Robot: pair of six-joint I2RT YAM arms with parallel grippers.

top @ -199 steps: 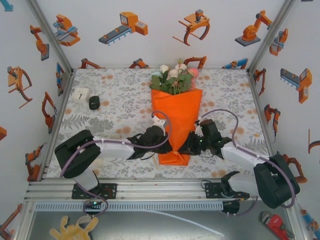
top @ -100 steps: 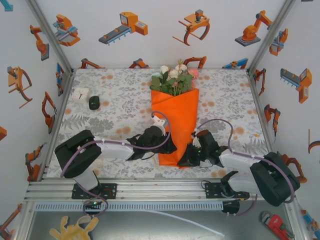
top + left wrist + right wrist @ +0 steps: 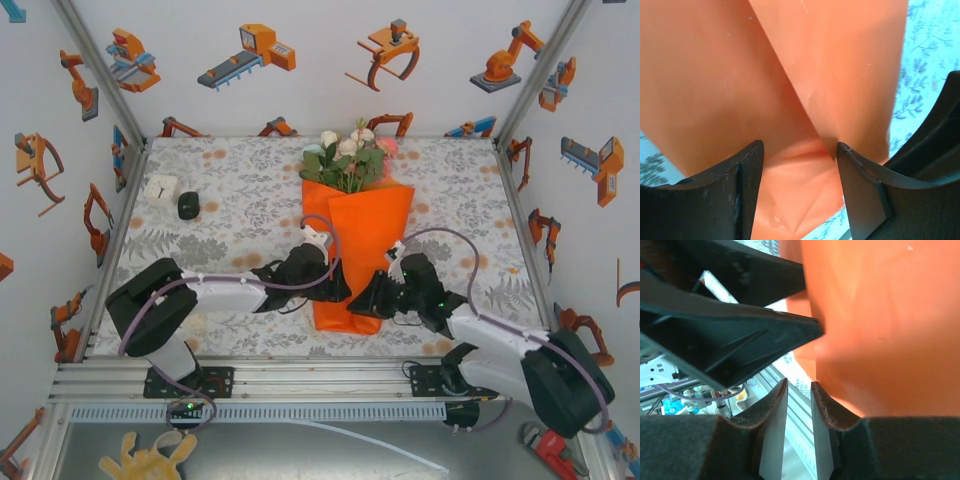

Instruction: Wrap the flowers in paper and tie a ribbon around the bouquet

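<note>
Bouquet (image 3: 360,230) lies between left claw (image 3: 338,288), right claw (image 3: 362,302).

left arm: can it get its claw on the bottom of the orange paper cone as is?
Probably yes. The left claw is open right at the lower folds of the paper, with nothing between. The right claw sits close on the other side and may crowd it.

Left claw (image 3: 799,147) gapes wide, right claw (image 3: 799,385) barely ajar, tips facing each other.
</note>
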